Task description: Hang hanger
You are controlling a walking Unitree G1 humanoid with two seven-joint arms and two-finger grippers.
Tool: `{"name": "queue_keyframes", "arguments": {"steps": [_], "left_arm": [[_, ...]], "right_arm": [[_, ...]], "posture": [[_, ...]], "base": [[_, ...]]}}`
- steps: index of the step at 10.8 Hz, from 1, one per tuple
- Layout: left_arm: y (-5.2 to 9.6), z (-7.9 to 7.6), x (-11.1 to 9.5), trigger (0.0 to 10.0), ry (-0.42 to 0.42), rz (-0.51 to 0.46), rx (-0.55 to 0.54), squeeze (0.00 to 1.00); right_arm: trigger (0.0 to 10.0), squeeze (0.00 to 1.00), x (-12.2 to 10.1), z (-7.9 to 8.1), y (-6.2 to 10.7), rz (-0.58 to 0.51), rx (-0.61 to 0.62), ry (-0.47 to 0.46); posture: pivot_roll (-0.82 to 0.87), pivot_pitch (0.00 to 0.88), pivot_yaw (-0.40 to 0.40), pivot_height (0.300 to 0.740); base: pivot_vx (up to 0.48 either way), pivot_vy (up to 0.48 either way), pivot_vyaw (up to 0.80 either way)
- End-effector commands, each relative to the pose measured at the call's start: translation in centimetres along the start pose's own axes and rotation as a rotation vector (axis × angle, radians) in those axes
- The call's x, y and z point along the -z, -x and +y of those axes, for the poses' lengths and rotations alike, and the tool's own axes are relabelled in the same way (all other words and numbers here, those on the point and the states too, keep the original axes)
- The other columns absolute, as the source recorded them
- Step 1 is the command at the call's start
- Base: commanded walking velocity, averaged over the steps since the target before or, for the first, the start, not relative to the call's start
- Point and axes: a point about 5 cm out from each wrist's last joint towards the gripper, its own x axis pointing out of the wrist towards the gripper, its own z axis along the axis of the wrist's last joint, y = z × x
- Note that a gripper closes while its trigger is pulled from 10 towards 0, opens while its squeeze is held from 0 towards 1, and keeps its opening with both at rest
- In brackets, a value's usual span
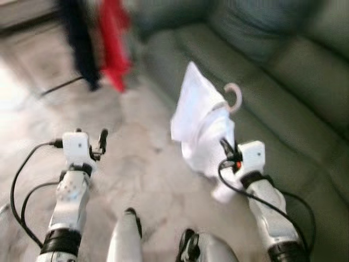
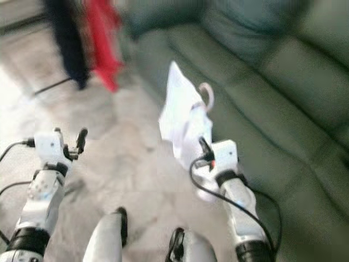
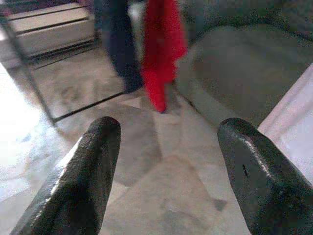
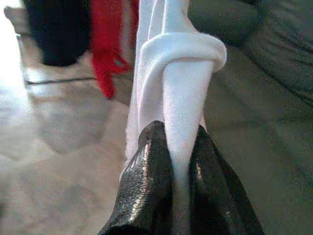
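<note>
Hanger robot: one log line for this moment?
right tool: shut on white garment on hanger | left tool: open, empty | red garment ahead

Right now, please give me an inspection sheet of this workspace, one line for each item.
Surface: pale marble floor.
Job's things: white garment on a hanger, its hook sticking up.
Clutter: nothing seen.
Grippers: right pincer shut on the white garment; left pincer open, empty.
Cables: black cables loop beside both forearms.
Surroundings: green sofa on the right; red garment and dark garment hanging ahead.
</note>
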Motion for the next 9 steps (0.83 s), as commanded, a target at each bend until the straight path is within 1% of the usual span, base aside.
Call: {"name": "queue_keyframes", "arguments": {"steps": [1, 2, 3, 4, 5, 6, 7, 8, 9], "left_arm": [[-0.2, -0.5, -0.2, 10.0, 0.001, -0.002, 0.013, 0.0], [-0.4, -0.8, -0.5, 10.0, -0.005, -0.009, 0.021, 0.0], [-0.4, -0.8, -0.7, 10.0, -0.003, -0.024, -0.001, 0.0], [0.1, -0.7, -0.8, 10.0, 0.0, -0.038, -0.051, 0.0], [0.8, -0.6, -0.3, 10.0, -0.008, -0.027, -0.078, 0.0], [1.3, -0.7, 0.2, 10.0, -0.012, -0.009, -0.082, 0.0], [1.7, -0.7, 0.6, 10.0, -0.036, 0.007, -0.112, 0.0], [1.9, -0.6, 1.3, 10.0, -0.088, 0.057, -0.158, 0.0], [1.9, -0.6, 1.5, 10.0, -0.082, 0.066, -0.181, 0.0]], "right_arm": [[10.0, 0.0, -1.6, 0.3, -0.4, -0.082, -0.036, -0.001], [10.0, 0.0, -1.6, 0.6, -0.6, -0.083, -0.048, -0.003], [10.0, 0.0, -1.6, 1.2, -1.0, -0.087, -0.069, -0.019], [10.0, 0.0, -1.6, 1.6, -1.0, -0.087, -0.094, -0.021], [10.0, 0.0, -1.3, 1.7, -0.8, -0.078, -0.105, -0.018], [10.0, 0.0, -1.0, 1.6, -0.7, -0.069, -0.106, -0.012], [10.0, 0.0, -0.6, 1.3, -0.6, -0.06, -0.095, -0.015], [10.0, 0.0, -0.2, 0.7, -0.3, -0.049, -0.056, -0.014], [10.0, 0.0, 0.1, 0.0, 0.2, -0.037, -0.014, 0.006]], "posture": [[0.02, 0.148, -0.062, 0.74], [0.03, 0.146, -0.063, 0.74], [0.04, 0.135, -0.064, 0.74], [0.04, 0.126, -0.069, 0.74], [0.04, 0.116, -0.071, 0.74], [0.05, 0.101, -0.068, 0.74], [0.05, 0.089, -0.065, 0.74], [0.06, 0.063, -0.065, 0.74], [0.07, 0.052, -0.066, 0.74]], "base": [[0.356, 0.0, 0.67], [0.356, 0.0, 0.67], [0.356, 0.0, 0.67], [0.337, 0.0, 0.64], [0.296, 0.0, 0.64], [0.247, 0.0, 0.64], [0.0, 0.0, 0.64], [0.0, 0.0, 0.51], [0.0, 0.0, 0.0]]}}
